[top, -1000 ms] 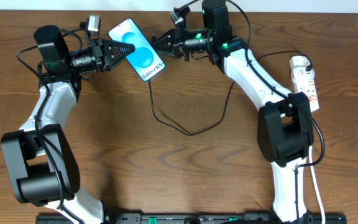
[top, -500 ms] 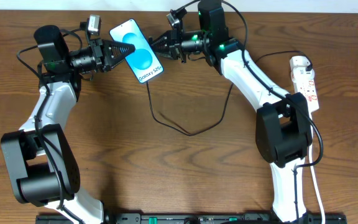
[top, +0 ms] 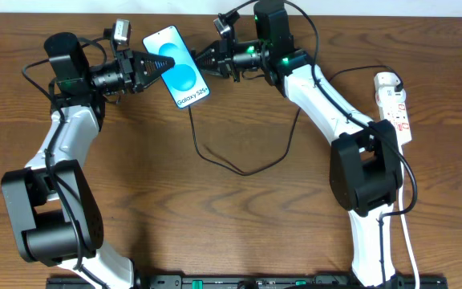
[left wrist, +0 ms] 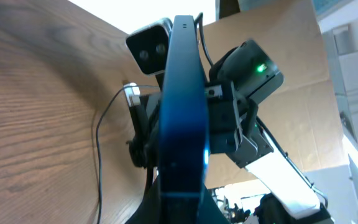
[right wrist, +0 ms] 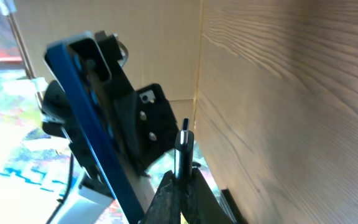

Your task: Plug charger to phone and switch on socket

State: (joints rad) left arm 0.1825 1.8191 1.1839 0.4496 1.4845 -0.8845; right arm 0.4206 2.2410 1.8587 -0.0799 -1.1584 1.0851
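The phone [top: 177,67], its blue screen up and tilted, is held off the table at the back, with my left gripper [top: 160,69] shut on its left edge. In the left wrist view the phone [left wrist: 182,99] shows edge-on, rising from the gripper [left wrist: 182,202]. My right gripper [top: 201,58] is shut on the charger's plug tip [right wrist: 183,148], which points at the phone's [right wrist: 82,106] right edge, a short gap away. The black cable [top: 239,170] loops over the table toward the white adapter [top: 386,80] in the socket [top: 398,111] at the far right.
The socket's white cord [top: 408,241] runs down the right edge past the right arm's base. The cable's loop lies on the wooden table [top: 215,225] between the two arms. A white surface lies behind the table's back edge.
My right gripper with the plug has moved slightly left and down. The phone has shifted and turned slightly in my left gripper.
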